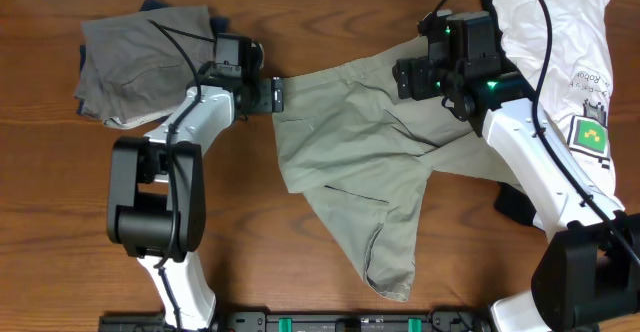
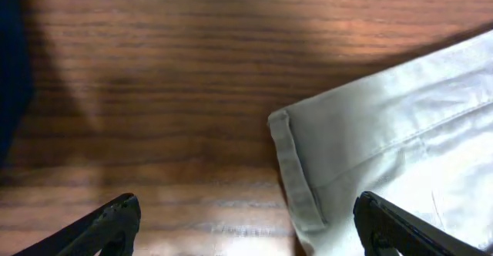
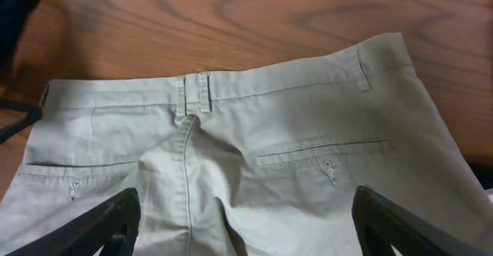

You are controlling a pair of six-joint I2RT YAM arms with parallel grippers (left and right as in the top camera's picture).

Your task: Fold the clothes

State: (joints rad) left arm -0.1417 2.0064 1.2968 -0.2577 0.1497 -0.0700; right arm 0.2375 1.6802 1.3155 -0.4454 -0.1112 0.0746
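Note:
Khaki trousers (image 1: 360, 142) lie spread on the wooden table, waistband to the back, one leg folded down toward the front. My left gripper (image 1: 275, 95) is open at the waistband corner (image 2: 296, 175), one finger over bare wood, the other over the cloth. My right gripper (image 1: 412, 77) is open above the seat of the trousers (image 3: 231, 171), back pockets and belt loops in its view. It holds nothing.
A grey folded garment (image 1: 135, 57) lies at the back left. A white shirt (image 1: 560, 47) with a green logo lies at the back right. A dark cloth (image 1: 515, 204) sits under the right arm.

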